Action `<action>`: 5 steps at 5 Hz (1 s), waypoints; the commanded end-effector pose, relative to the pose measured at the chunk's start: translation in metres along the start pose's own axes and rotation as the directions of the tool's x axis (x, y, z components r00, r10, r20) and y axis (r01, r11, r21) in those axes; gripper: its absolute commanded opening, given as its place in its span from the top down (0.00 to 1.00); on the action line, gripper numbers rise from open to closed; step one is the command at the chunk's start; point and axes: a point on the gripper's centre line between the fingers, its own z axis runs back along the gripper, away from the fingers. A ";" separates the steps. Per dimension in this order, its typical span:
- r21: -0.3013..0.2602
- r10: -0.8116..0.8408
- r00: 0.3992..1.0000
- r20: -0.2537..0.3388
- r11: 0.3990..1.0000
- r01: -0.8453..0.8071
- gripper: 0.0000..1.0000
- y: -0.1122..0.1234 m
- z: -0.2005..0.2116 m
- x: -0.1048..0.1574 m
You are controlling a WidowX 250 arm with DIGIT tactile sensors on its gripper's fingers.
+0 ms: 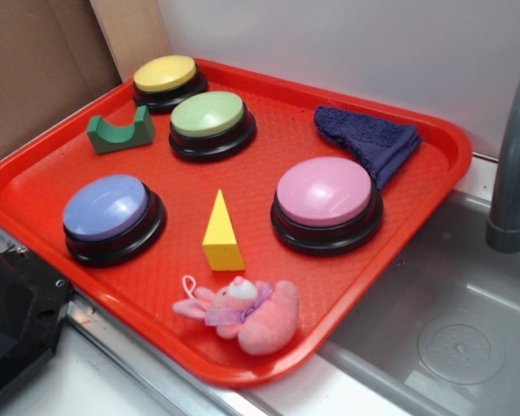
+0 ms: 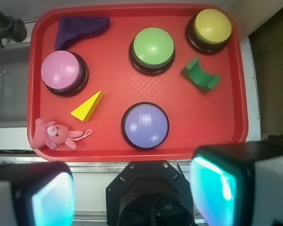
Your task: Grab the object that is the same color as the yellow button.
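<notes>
Wrist view puts us high above the tray [image 2: 236, 94], well apart from everything on it. Our target, the yellow wedge [image 2: 87, 106], lies between the pink button [image 2: 63, 71] and the purple button [image 2: 145, 125], just beyond the pink bunny [image 2: 54, 134]. It matches the yellow button [image 2: 212, 26] at the far corner. To do this well, we judge that we should centre over the wedge, turn to span its 2 long upright faces, and descend clear of both buttons and the bunny. Our gripper [image 2: 132, 193] is spread wide, its 2 fingers [image 2: 212, 186] holding and touching nothing.
</notes>
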 end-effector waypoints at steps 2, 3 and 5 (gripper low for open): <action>-0.008 0.247 0.968 -0.039 0.969 -0.248 0.00 -0.014 -0.032 0.013; -0.038 0.388 0.921 -0.036 0.920 -0.389 0.00 -0.031 -0.069 0.021; -0.049 0.446 0.894 -0.034 0.893 -0.448 0.00 -0.060 -0.132 0.035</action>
